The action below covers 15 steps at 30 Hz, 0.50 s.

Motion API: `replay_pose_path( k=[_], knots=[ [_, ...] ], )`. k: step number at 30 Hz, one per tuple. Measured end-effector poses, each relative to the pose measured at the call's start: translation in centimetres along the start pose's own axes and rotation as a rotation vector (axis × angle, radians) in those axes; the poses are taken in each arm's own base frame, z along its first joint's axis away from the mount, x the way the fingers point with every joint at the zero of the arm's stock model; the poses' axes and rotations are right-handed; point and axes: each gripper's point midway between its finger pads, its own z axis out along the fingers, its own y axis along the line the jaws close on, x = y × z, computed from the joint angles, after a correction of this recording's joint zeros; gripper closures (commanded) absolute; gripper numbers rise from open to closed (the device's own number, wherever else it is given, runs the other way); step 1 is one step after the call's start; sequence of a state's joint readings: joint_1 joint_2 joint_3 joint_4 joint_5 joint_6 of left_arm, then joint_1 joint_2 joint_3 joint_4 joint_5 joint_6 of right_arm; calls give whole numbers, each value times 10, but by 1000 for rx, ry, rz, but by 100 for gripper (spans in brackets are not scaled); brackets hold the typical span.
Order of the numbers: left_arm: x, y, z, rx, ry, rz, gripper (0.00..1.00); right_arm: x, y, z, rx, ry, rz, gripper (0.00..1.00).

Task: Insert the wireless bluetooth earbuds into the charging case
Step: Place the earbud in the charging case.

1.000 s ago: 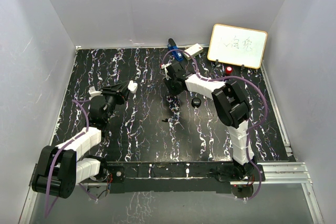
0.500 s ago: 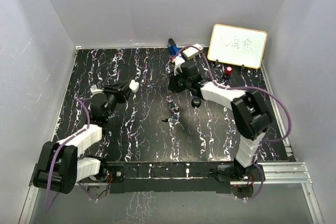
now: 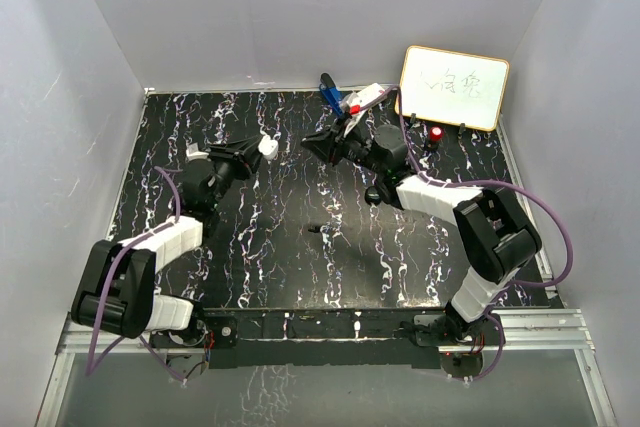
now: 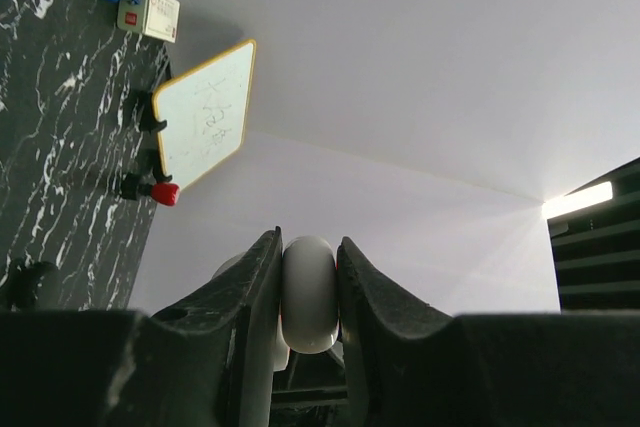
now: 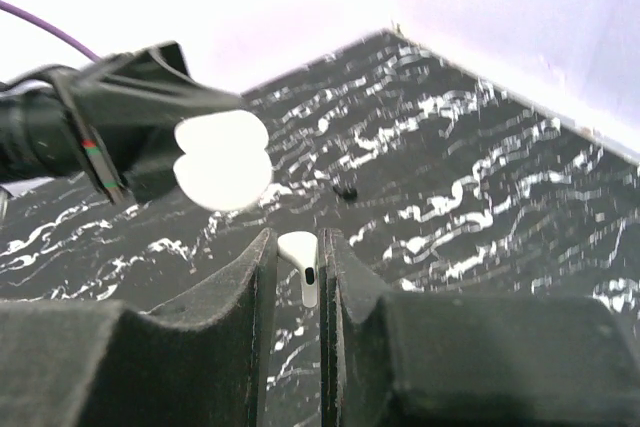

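My left gripper [image 3: 258, 149] is shut on the round white charging case [image 3: 268, 146], held above the table at the back centre-left. In the left wrist view the case [image 4: 308, 292] sits edge-on between the fingers. My right gripper [image 3: 312, 141] points left at the case, a short gap away, and is shut on the white earbud [image 5: 303, 265]. In the right wrist view the case [image 5: 222, 160] shows as two white lobes just ahead of my right gripper [image 5: 298, 243]. The darker earbud [image 3: 316, 230] lies on the table mid-centre, and shows in the right wrist view [image 5: 346, 190].
A black round knob [image 3: 375, 194] stands under the right arm. A blue object [image 3: 328, 90] and a cream box [image 3: 371, 97] lie at the back. A whiteboard [image 3: 453, 87] on its stand and a red-topped item [image 3: 437, 133] are at the back right.
My right gripper has risen from the table and swung left to face the case. My left gripper has carried the case right and farther back, toward the right gripper.
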State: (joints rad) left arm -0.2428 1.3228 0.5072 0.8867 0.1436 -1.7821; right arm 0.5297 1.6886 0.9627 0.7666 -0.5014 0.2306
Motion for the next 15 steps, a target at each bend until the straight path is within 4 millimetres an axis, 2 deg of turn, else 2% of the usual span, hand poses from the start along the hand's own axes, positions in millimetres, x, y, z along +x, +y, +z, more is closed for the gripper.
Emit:
replay_pose_path(
  k=[4, 7, 15],
  knots=[
    [13, 1, 7, -11, 37, -24, 100, -25, 12, 2, -60, -95, -44, 100],
    [20, 0, 9, -14, 53, -30, 100, -35, 20, 4, -90, -134, -72, 100],
    [40, -3, 13, -34, 87, -32, 100, -36, 43, 11, -134, -148, -133, 100]
  ],
)
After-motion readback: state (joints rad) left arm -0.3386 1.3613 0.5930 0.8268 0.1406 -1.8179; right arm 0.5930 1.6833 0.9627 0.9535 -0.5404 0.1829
